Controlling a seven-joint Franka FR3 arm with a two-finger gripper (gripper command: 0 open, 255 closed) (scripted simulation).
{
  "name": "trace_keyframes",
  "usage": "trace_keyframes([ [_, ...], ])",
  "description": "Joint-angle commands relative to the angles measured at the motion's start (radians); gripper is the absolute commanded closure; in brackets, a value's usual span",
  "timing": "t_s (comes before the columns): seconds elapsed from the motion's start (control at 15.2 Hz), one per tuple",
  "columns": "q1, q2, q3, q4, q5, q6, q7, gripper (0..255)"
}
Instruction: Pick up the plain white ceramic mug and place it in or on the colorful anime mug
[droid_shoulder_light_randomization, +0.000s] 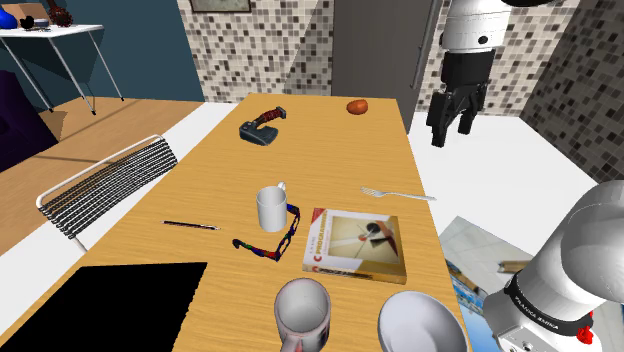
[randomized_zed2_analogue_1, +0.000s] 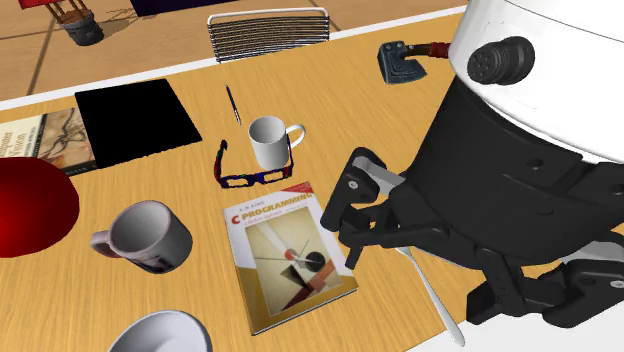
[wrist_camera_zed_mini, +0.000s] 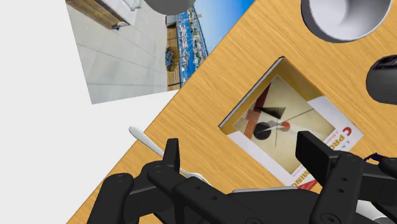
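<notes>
Shoulder view, going left to right: the chair (droid_shoulder_light_randomization: 110, 185) was pushed up to the table (droid_shoulder_light_randomization: 330, 150) on its long side, and a pen (droid_shoulder_light_randomization: 190, 225) lay near that edge. Then came the white mug (droid_shoulder_light_randomization: 270, 208), upright about mid-table with its handle pointing away from the camera.

Honestly the glasses (droid_shoulder_light_randomization: 268, 244) worried me most. They lay just beside the mug's base, maybe touching it, so a finger coming down on that side could've snagged the frame, dragged it along, or knocked the mug over.

Next, the grey mug (droid_shoulder_light_randomization: 302, 312) I took for the target stood close to the table's near edge. Stacking one mug on another there looked shaky to me: set it down off-centre and either one could've tipped or gone over the edge.

The book (droid_shoulder_light_randomization: 355, 245) lay flat, just beside the white mug on its other side, so it wasn't much of an obstacle. The fork (droid_shoulder_light_randomization: 398, 193) sat near the right-hand edge. The bowl (droid_shoulder_light_randomization: 420, 322) stood just beside the grey mug, leaving little room there.

The gripper (droid_shoulder_light_randomization: 452, 128) hung high over the table's right edge, fingers apart, holding nothing, well away from the white mug. The best room I saw was straight above the mug, plus the bare wood toward the table's far end.
</notes>
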Motion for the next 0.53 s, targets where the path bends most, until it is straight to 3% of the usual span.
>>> trace_keyframes([
  [0.0,0.000,0.000,0.000,0.000,0.000,0.000,0.000,0],
  [0.46,0.032,0.141,0.118,-0.013,0.066,0.217,0.110,0],
])
